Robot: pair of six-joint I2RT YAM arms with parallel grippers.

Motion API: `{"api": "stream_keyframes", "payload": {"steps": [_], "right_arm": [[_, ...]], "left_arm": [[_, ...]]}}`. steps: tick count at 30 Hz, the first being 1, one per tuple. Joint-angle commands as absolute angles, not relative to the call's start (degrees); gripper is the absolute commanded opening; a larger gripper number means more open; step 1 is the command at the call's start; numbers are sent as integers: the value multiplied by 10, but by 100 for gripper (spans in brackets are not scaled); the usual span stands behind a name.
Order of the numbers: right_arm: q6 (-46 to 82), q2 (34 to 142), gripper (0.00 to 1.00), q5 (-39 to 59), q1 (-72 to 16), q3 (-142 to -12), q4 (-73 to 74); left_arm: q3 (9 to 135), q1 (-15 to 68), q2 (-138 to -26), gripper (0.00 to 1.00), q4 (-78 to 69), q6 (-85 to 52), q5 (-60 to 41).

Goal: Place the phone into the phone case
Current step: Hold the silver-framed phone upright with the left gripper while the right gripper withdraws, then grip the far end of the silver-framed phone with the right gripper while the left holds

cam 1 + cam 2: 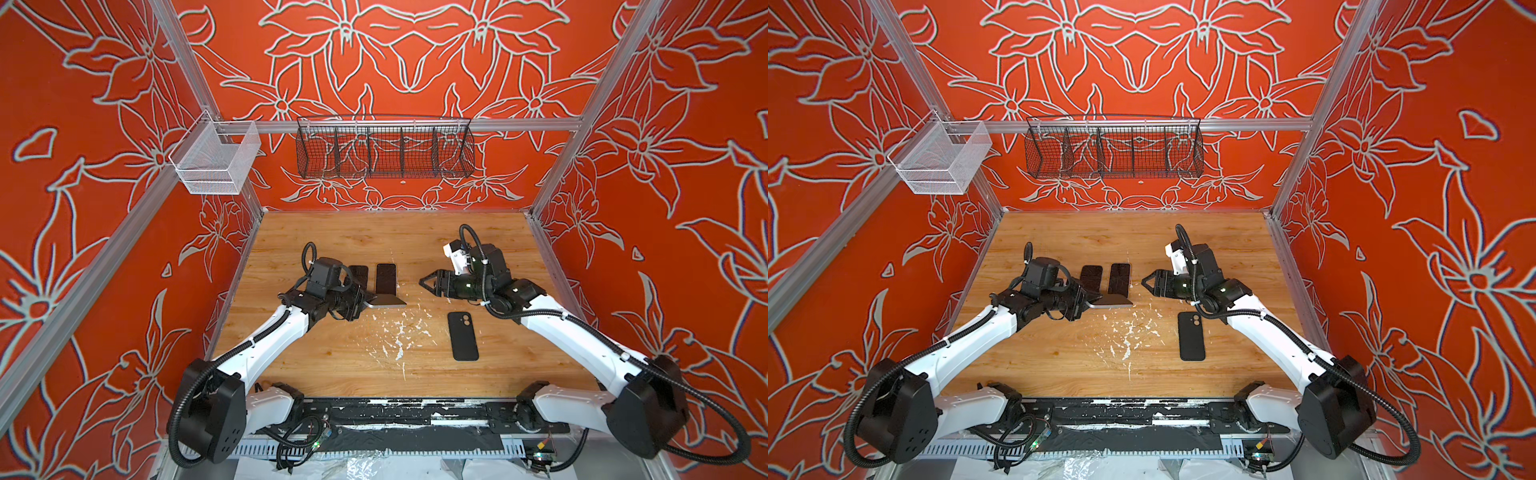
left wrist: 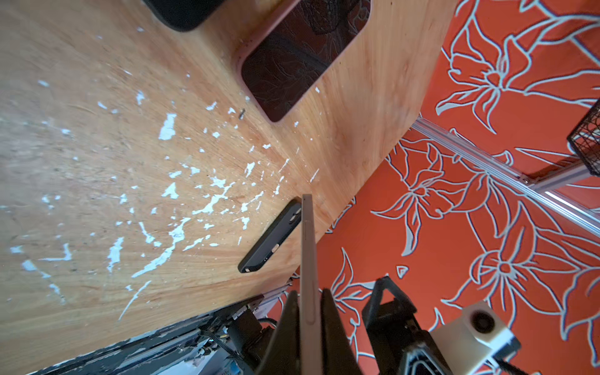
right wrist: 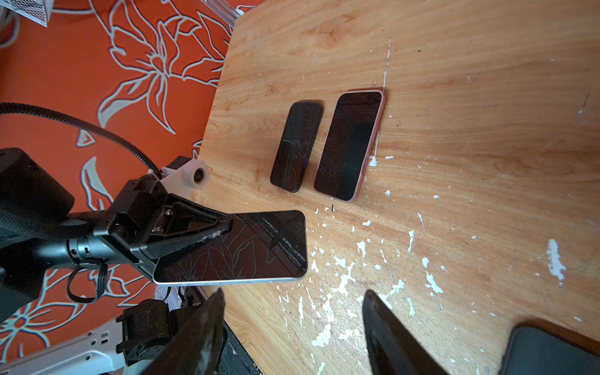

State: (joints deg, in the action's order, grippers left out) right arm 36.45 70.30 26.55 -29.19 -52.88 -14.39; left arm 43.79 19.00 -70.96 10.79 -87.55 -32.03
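Observation:
My left gripper (image 1: 372, 299) is shut on one short end of a silver-edged phone (image 1: 390, 300) with a dark screen. It holds the phone tilted, screen up and toward the back, just above the table. In the left wrist view the phone's thin edge (image 2: 308, 253) sticks out between both fingers. The black phone case (image 1: 462, 336) lies flat right of centre with its camera cutout at the far end, and shows in the left wrist view (image 2: 271, 242) too. My right gripper (image 1: 423, 282) stands open, pointing left, a short gap from the phone's free end (image 3: 246, 250). Nothing is between its fingers.
A pink-edged phone (image 1: 385, 277) and a smaller black phone (image 1: 358, 275) lie side by side behind the held phone. White paint flecks (image 1: 399, 332) mark the wooden table's middle. A black wire basket (image 1: 384, 151) hangs on the back rail and a white mesh bin (image 1: 216, 160) on the left rail.

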Motion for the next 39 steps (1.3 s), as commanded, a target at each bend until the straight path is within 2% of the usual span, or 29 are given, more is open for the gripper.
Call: {"api": "stream_keyframes", "payload": {"steps": [1, 8, 15, 22, 29, 34, 39], "right_arm": [[377, 689, 68, 261, -287, -515, -149], [383, 669, 68, 258, -275, -502, -161], [411, 630, 69, 279, -232, -472, -165], [465, 604, 70, 370, -177, -442, -112], [484, 557, 83, 456, -124, -422, -67], [511, 577, 83, 592, -115, -414, 7], [532, 564, 82, 651, -115, -411, 58]], "left_arm": [[430, 185, -731, 0, 16, -911, -379], [430, 185, -778, 0, -63, -906, -427], [465, 185, -790, 0, -40, -833, -436], [513, 185, -802, 0, -99, -702, -498], [598, 189, -807, 0, -65, -509, -593], [634, 195, -825, 0, -72, -459, -677], [662, 216, -836, 0, -55, -415, -739]]}}
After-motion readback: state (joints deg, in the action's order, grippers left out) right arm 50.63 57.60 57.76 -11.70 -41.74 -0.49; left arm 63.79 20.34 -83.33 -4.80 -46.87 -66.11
